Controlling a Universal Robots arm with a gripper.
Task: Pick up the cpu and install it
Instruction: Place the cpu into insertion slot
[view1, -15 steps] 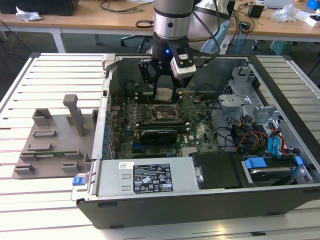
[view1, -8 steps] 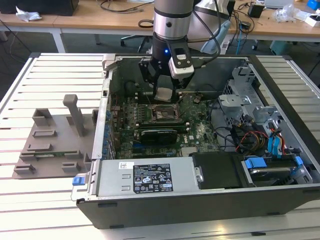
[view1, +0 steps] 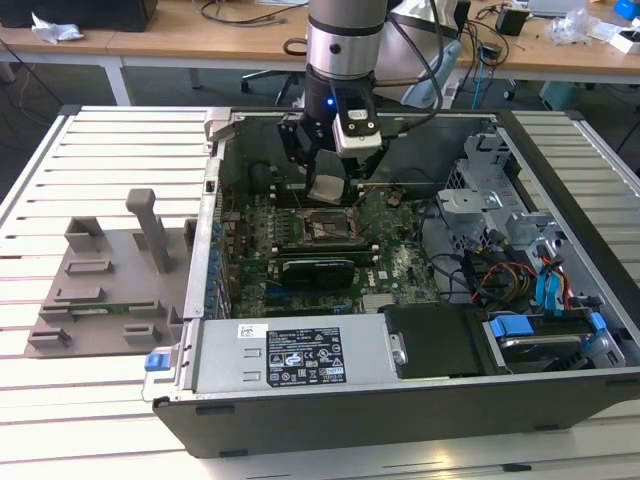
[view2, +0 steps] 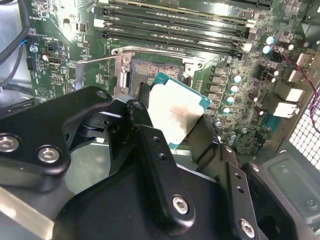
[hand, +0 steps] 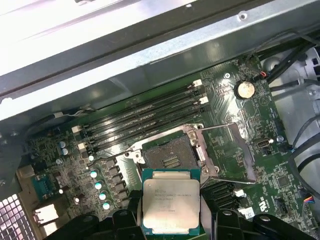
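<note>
The cpu (view1: 326, 188), a flat square chip with a silver-grey top, hangs tilted inside the open computer case, just above the motherboard. My gripper (view1: 325, 190) is shut on it, one black finger on each of two opposite edges. In the second wrist view the cpu (view2: 175, 112) sits between the black fingers (view2: 142, 107), and the gripper (view2: 172, 117) covers part of the socket. In the first wrist view the cpu (hand: 171, 202) lies a little short of the open socket (hand: 170, 155), whose contact field is bare. The socket's metal load plate (hand: 232, 150) is swung open to one side.
Memory slots (hand: 145, 117) run along the socket's far side, below the case wall (hand: 125, 55). A grey fixture plate (view1: 110, 280) lies on the slatted table at the exterior view's left. The power supply (view1: 290, 355) and a drive cage with cables (view1: 520, 270) crowd the case.
</note>
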